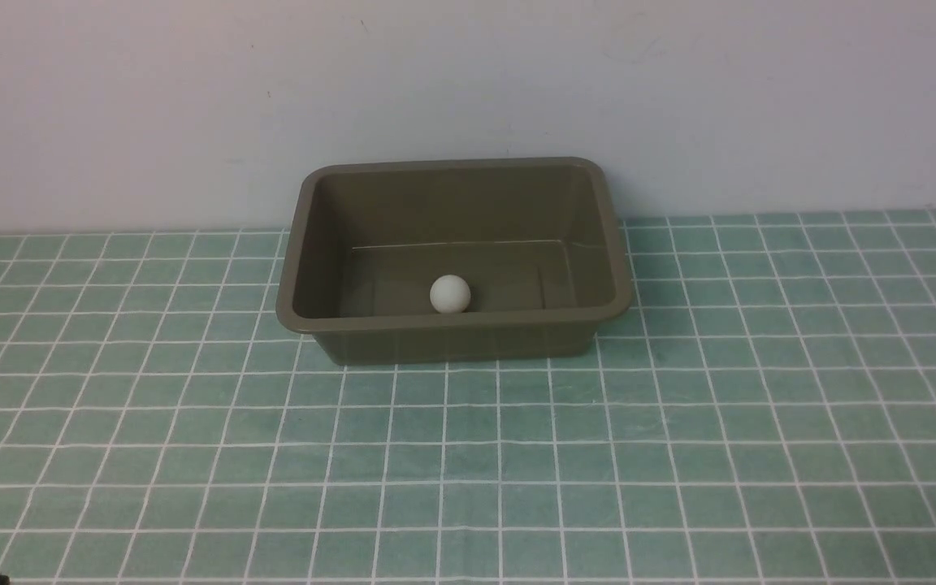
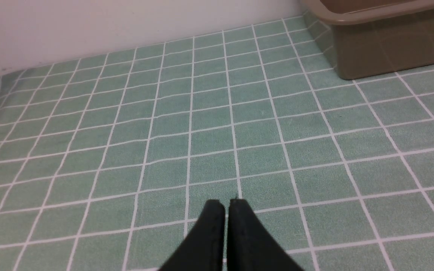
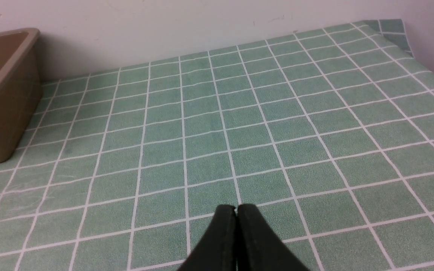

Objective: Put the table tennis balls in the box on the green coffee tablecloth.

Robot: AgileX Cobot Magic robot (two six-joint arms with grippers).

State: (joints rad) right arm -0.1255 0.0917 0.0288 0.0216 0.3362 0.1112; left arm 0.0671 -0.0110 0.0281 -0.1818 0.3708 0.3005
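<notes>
A small white table tennis ball (image 1: 449,293) rests inside the olive-brown plastic tub (image 1: 452,327) on the teal-green gridded tablecloth (image 1: 468,455); left gripper (image 2: 226,205) and right gripper (image 3: 236,210), both closed and empty, hang apart. Task appears done.

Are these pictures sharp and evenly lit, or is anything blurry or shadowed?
Front view: soft, slightly hazy, even light; the ball casts little shadow inside the box. Both wrist views: cloth crisp; the dark end effector tips show little detail.
</notes>
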